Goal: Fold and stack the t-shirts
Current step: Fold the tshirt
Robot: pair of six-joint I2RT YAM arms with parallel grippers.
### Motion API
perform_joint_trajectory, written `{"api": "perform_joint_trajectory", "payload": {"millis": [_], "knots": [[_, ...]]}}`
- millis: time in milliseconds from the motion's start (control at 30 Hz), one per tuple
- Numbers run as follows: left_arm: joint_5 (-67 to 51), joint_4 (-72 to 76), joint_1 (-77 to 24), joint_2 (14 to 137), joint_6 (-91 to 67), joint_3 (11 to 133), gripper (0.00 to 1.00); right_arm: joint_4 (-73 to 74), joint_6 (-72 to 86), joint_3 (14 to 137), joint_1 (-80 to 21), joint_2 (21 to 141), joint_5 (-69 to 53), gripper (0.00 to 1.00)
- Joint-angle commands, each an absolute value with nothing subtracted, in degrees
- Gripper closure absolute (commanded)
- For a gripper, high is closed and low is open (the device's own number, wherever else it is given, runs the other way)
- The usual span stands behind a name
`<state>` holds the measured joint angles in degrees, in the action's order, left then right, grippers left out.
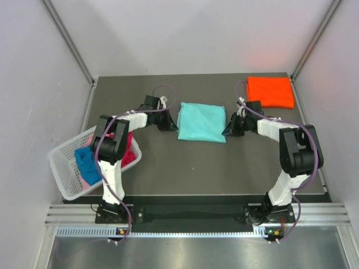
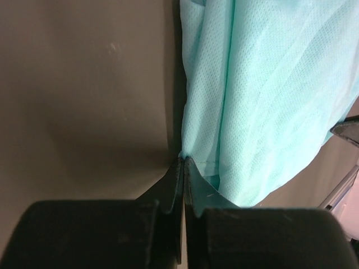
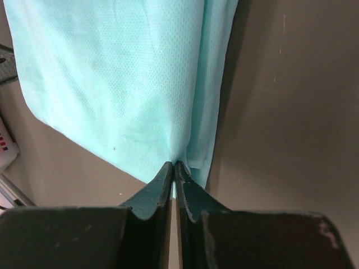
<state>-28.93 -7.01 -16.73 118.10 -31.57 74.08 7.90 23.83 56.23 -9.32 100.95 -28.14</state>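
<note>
Nearest to the arm bases, well apart from the teal t-shirt (image 1: 201, 122) and on its left side, stands the white basket (image 1: 61, 162). In it lie a blue t-shirt (image 1: 87, 158), a magenta t-shirt (image 1: 130, 150) and a little of a pink t-shirt (image 1: 85, 180), all crumpled and not yet folded. The teal t-shirt itself lies flat on the table (image 1: 185, 168), in the middle between the two arms, already in a rather neat rectangle of several layers. The left gripper (image 2: 184, 167) is at its left edge, with the jaws pressed fully together on a thin bit of the cloth at the hem. The right gripper (image 3: 174, 169) is at the opposite edge in the same way, closed tight with only a sliver of teal fabric between the tips. I judge the cloth to be very light, soft and limp, a fine knit with small holes. It will sag and lose its shape when it is lifted, and the layers can slide on each other. The two edges where it is held now seem a good place. But each pinch should take all the layers and not only the top one, otherwise the fold may open, and both arms should move together so the cloth stays stretched between them. Beyond the teal t-shirt and to its right, near but not touching it, lies the orange t-shirt (image 1: 271, 91), folded flat in the far corner. This is probably the place where the stack will grow.
</note>
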Motion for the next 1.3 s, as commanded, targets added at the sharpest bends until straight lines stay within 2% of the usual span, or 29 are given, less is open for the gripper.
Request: {"api": "perform_joint_trajectory", "payload": {"millis": [0, 133, 267, 400, 600, 700, 733, 867, 1000, 1167, 1267], "knots": [[-28.3, -8.0, -18.2, 114.4, -31.5, 70.8, 1.0, 5.7, 23.6, 55.9, -9.6, 99.7, -27.6, 0.94], [-29.3, -8.0, -18.5, 112.7, -31.6, 68.8, 1.0, 9.7, 22.7, 57.1, -9.6, 99.1, -24.4, 0.69], [-29.2, -6.0, -20.6, 108.8, -34.4, 65.0, 1.0, 14.3, 22.8, 58.4, -9.6, 95.0, -19.7, 0.59], [-26.8, -4.7, -24.2, 104.9, -37.9, 61.1, 0.91, 20.0, 23.2, 59.4, -9.8, 90.4, -15.0, 0.57], [-24.1, -0.5, -28.7, 99.7, -44.0, 54.8, 0.87, 20.7, 27.3, 56.1, -12.2, 82.1, -13.8, 0.57], [-24.4, -3.1, -30.4, 97.4, -44.5, 54.8, 0.73, 19.1, 28.4, 53.7, -17.0, 78.5, -12.2, 0.57], [-24.1, -4.2, -30.6, 96.7, -44.6, 54.8, 0.65, 17.7, 28.5, 53.1, -18.5, 77.3, -11.4, 0.57], [-20.8, -9.3, -30.1, 92.6, -42.6, 55.6, 0.57, 14.2, 29.3, 50.8, -28.0, 76.7, -8.0, 0.6], [-17.0, -15.7, -25.9, 91.5, -38.4, 61.1, 0.57, 11.0, 34.3, 50.1, -36.2, 78.7, -2.7, 0.67], [-18.0, -16.4, -21.1, 94.6, -34.5, 66.6, 0.59, 3.2, 41.0, 47.6, -47.9, 81.4, 9.4, 0.64], [-18.6, -14.2, -20.3, 96.9, -33.0, 69.5, 0.61, 0.4, 39.9, 49.4, -52.5, 85.6, 15.6, 0.64]]}}
